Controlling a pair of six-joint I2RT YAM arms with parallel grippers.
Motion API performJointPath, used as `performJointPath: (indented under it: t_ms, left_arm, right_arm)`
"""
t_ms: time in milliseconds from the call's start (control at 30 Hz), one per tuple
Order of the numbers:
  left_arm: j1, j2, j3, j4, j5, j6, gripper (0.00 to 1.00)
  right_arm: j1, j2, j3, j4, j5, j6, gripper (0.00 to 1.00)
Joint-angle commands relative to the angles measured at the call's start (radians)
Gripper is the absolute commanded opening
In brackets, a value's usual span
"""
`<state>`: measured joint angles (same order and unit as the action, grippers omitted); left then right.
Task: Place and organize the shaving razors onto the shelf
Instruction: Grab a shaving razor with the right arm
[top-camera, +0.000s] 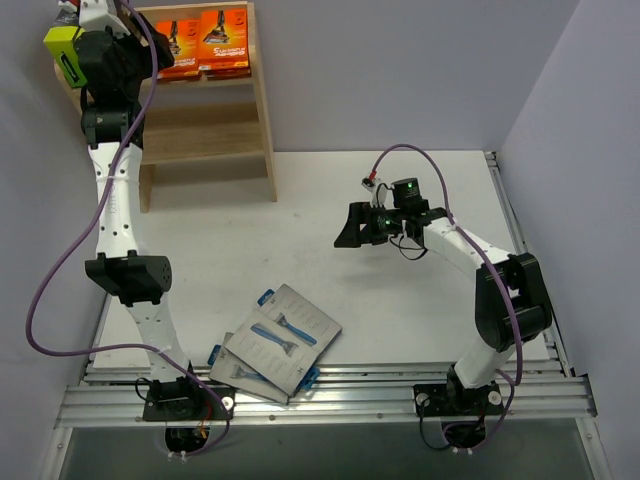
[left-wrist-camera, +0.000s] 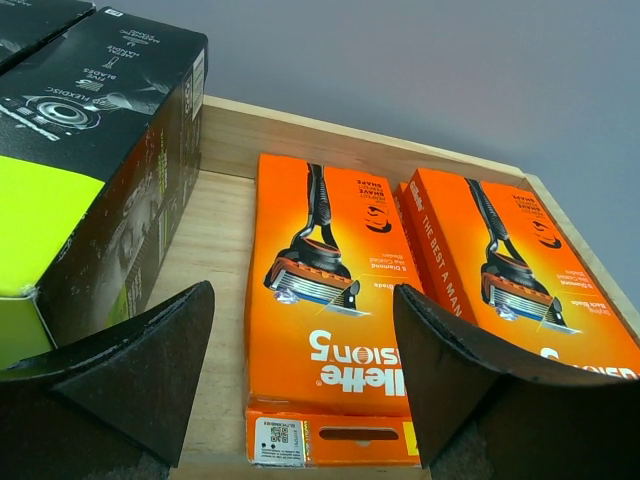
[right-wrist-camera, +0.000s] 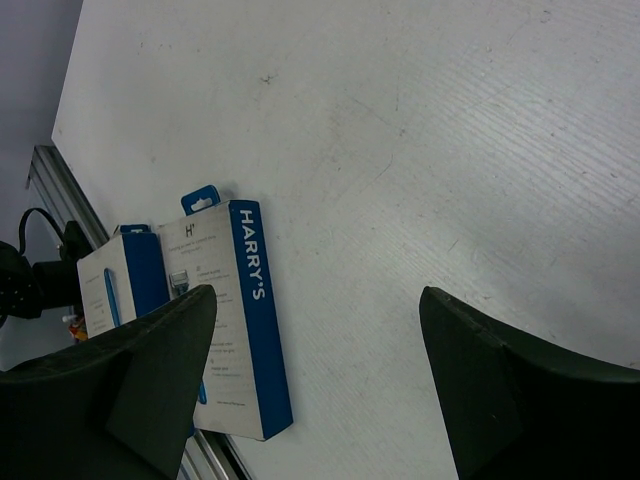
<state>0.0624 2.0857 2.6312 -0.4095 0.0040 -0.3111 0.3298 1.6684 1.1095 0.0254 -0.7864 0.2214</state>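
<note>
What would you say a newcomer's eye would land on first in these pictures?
The two bright orange packs side by side on the shelf's top tier stand out first, with two black boxes, one showing a lime side, left of them and the open left gripper before them. Overlapping grey cards lie near the table's front edge.

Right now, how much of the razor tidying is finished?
Done: two orange packs and two black boxes lie on top of the shelf. In hand: nothing; the left gripper hangs open over them, the right gripper open above the table. Left: the grey cards on the table.
</note>
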Motion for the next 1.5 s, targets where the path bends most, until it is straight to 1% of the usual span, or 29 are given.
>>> performJointPath:
  t_ms: [0,500,733,800,867,967,1167,1200,1233,1300,1333,1433,1467]
  left_arm:
    - [0.005,0.016,0.007,0.001,-0.004,-0.002,0.81]
    - [-0.039,0.016,-0.063,-0.005,-0.019,0.069,0.81]
    - [-0.047,0.033,-0.062,0.008,-0.004,0.075,0.81]
    - [-0.052,0.037,-0.060,0.015,0.034,0.081,0.81]
    - [-0.052,0.042,-0.060,0.026,0.054,0.089,0.76]
    - [-0.052,0.045,-0.065,0.041,0.086,0.089,0.73]
    - [-0.052,0.051,-0.062,0.052,0.102,0.083,0.73]
    - [-0.052,0.051,-0.060,0.052,0.099,0.083,0.73]
    - [-0.052,0.051,-0.062,0.046,0.096,0.083,0.78]
    - [-0.052,0.047,-0.062,0.037,0.077,0.083,0.83]
    - [-0.052,0.047,-0.063,0.034,0.070,0.083,0.88]
    - [-0.052,0.037,-0.066,0.029,0.044,0.089,0.99]
    - [-0.052,0.034,-0.065,0.029,0.042,0.089,0.94]
  right_arm:
    - [0.008,0.004,0.039,-0.012,-0.013,-0.020,0.78]
    - [0.008,0.016,0.041,-0.013,-0.013,-0.022,0.78]
    - [0.009,0.021,0.042,-0.013,-0.013,-0.022,0.78]
    - [0.009,0.021,0.044,-0.015,-0.013,-0.022,0.78]
    - [0.008,0.019,0.046,-0.016,-0.013,-0.024,0.78]
    - [0.008,0.021,0.044,-0.016,-0.014,-0.025,0.78]
    - [0.008,0.021,0.046,-0.019,-0.014,-0.025,0.78]
    - [0.008,0.017,0.047,-0.019,-0.014,-0.025,0.78]
    - [0.009,0.019,0.046,-0.019,-0.014,-0.025,0.78]
    - [0.009,0.017,0.044,-0.019,-0.013,-0.025,0.79]
    - [0.009,0.016,0.044,-0.019,-0.010,-0.025,0.79]
    - [0.009,0.014,0.042,-0.019,-0.005,-0.024,0.82]
    - [0.009,0.013,0.042,-0.021,-0.001,-0.021,0.83]
